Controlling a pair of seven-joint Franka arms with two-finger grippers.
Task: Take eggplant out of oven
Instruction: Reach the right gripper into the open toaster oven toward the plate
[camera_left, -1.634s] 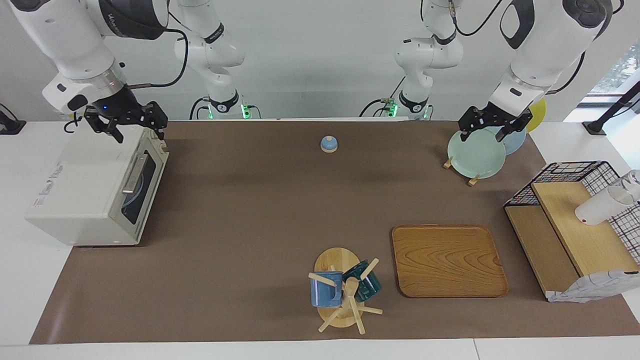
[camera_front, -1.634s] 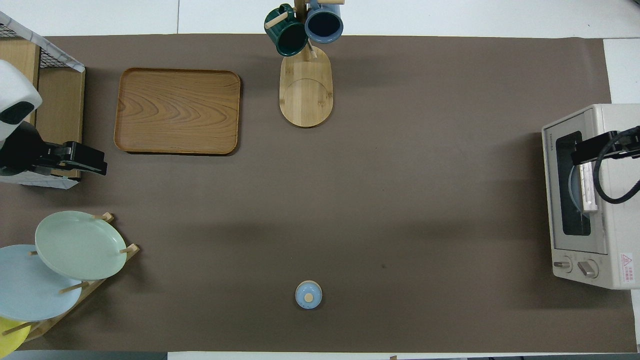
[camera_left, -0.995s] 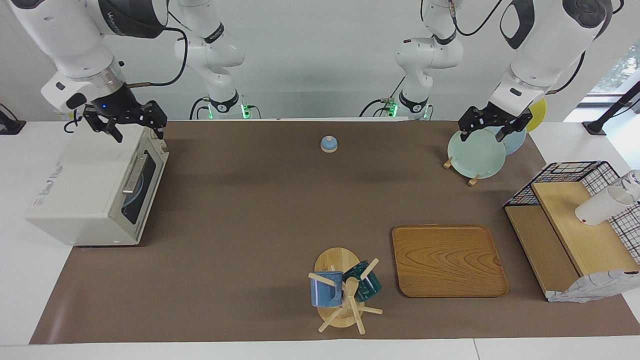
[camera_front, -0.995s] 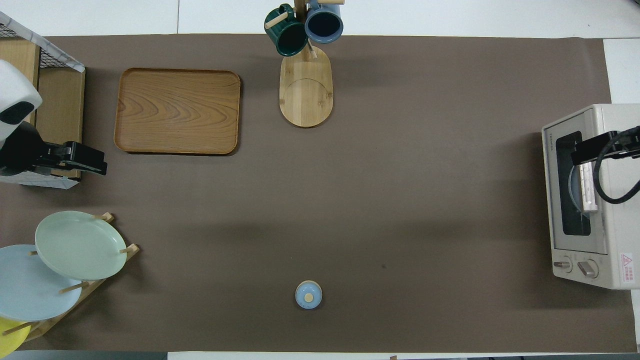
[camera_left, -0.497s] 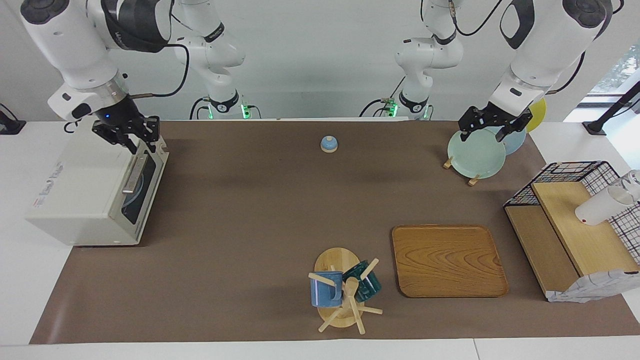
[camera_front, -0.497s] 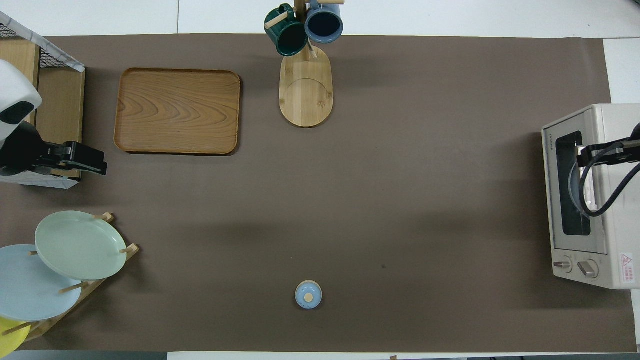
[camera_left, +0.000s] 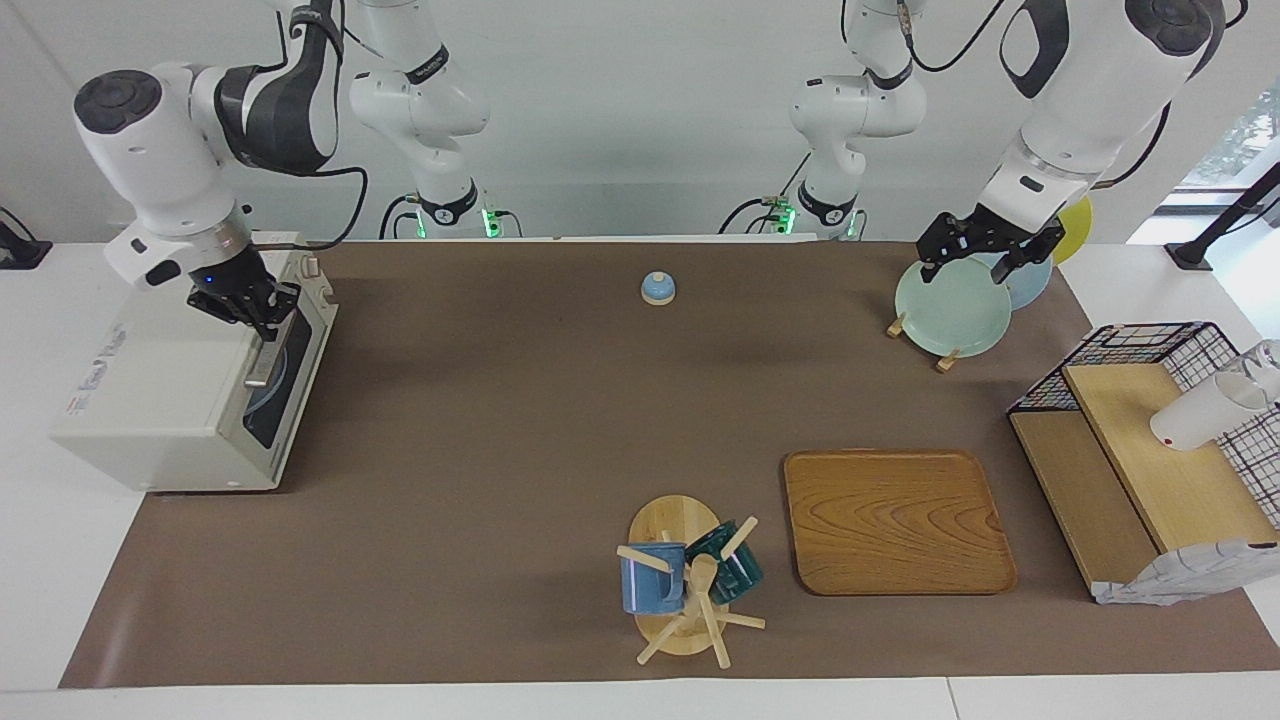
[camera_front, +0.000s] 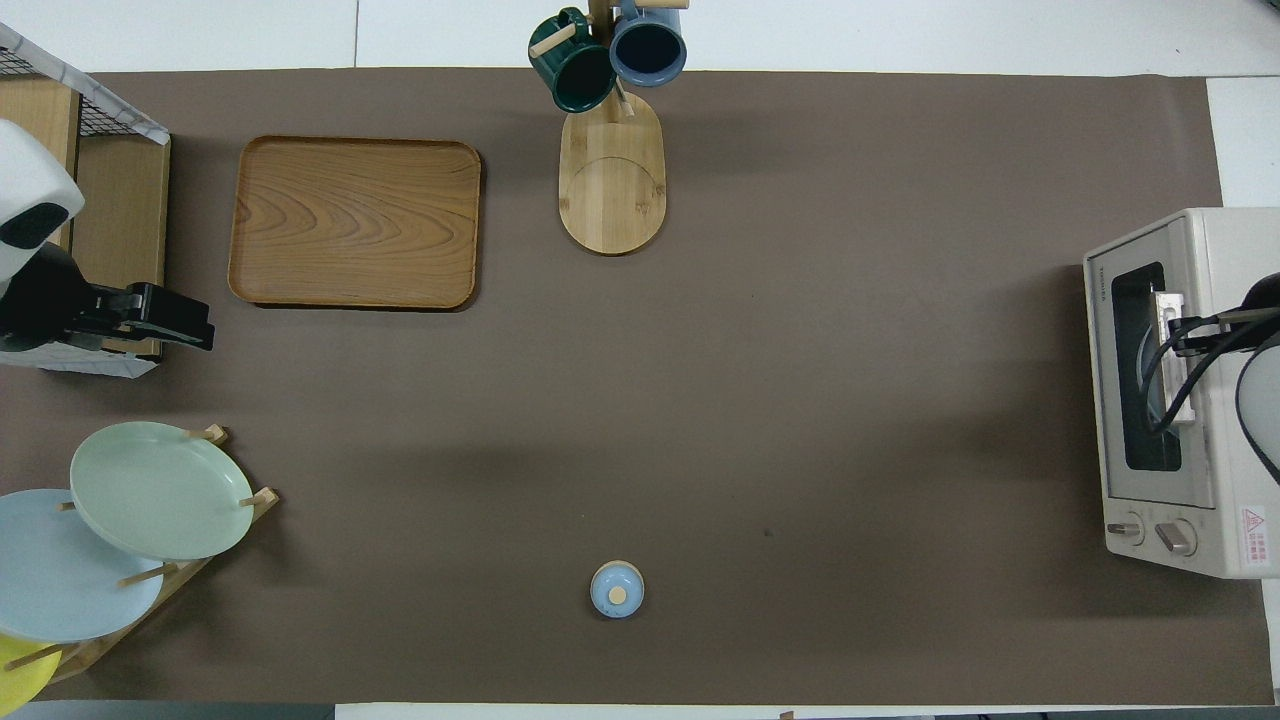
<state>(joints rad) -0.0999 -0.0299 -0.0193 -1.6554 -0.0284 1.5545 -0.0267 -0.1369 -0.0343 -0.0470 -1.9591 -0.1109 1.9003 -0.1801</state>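
The off-white oven (camera_left: 160, 400) stands at the right arm's end of the table with its glass door shut; it also shows in the overhead view (camera_front: 1225, 480). The eggplant is hidden; through the glass only a blue plate rim (camera_left: 268, 385) shows. My right gripper (camera_left: 262, 315) is low over the top front edge of the oven, closed at the metal bar handle (camera_left: 266, 358), and shows from overhead (camera_front: 1178, 336) over the door. My left gripper (camera_left: 985, 255) is open and empty, waiting beside the wooden shelf.
A plate rack with green and blue plates (camera_left: 950, 305) stands near the left arm. A wooden tray (camera_left: 895, 520), a mug tree with two mugs (camera_left: 685, 580), a wooden shelf with a wire basket (camera_left: 1150, 450) and a small blue lid (camera_left: 657, 288) are on the brown mat.
My right gripper has turned and come down from above the oven's top to the door's upper edge by the handle. The left arm has not moved.
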